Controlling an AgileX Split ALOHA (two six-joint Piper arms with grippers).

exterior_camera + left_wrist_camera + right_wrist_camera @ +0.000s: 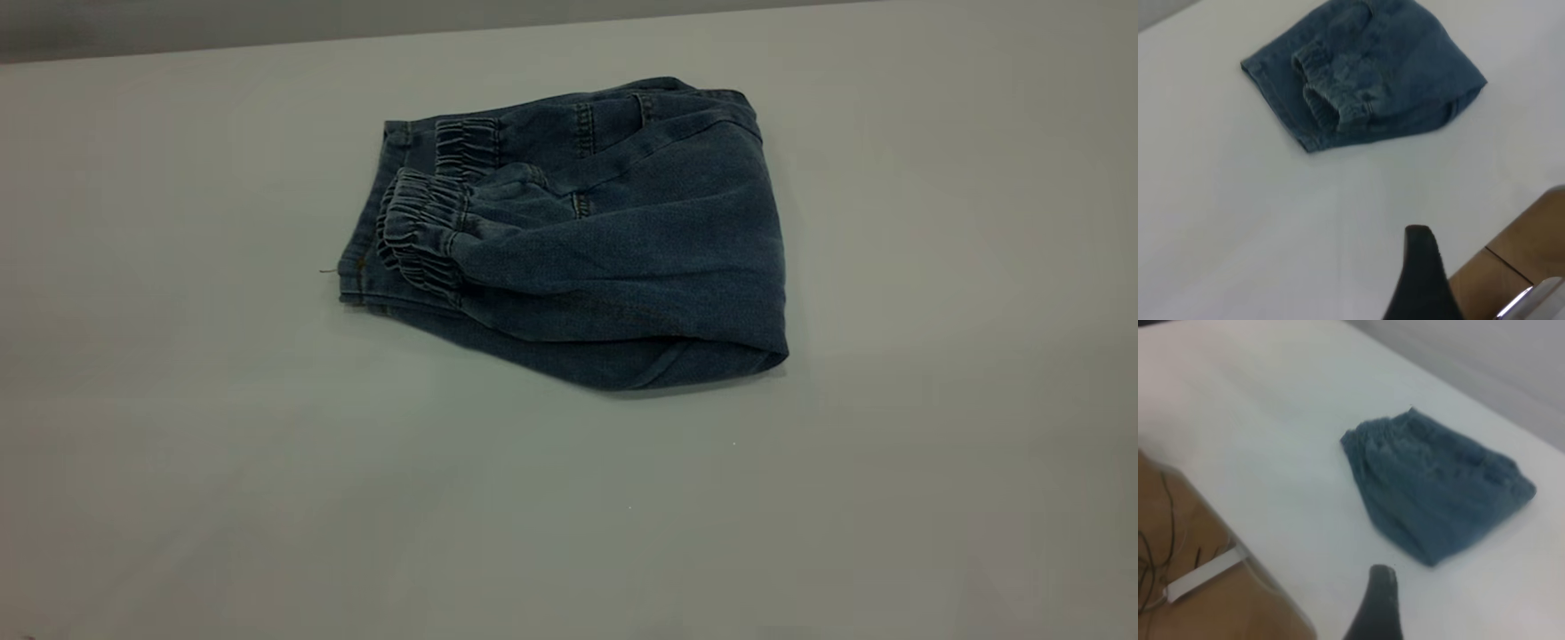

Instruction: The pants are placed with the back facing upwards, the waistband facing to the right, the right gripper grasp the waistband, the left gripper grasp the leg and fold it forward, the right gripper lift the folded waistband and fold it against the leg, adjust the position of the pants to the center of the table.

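Your left end effector (1421, 277) shows only as one black tapered finger low in its own wrist view, hovering over the table edge, touching nothing; you cannot tell whether it is open or closed. Your right end effector (1377, 603) likewise shows a single dark finger over the table's near edge, holding nothing, its opening hidden from you. Neither appears in the exterior view.

The pants (587, 240), blue faded denim joggers, lie folded into a compact bundle on the large, smooth, pale grey table (178, 444). In the exterior view the bundle sits a little above the middle. The gathered elastic leg cuffs are folded over on top, facing the left of that view, with the flat stitched waistband peeking out beneath them. The rounded fold runs along the bundle's right side.

Bare table surrounds the bundle on all sides, widest in front. The far table edge lies just behind the bundle. A brown wooden surface (1531, 247) shows past the table edge beside each end effector.
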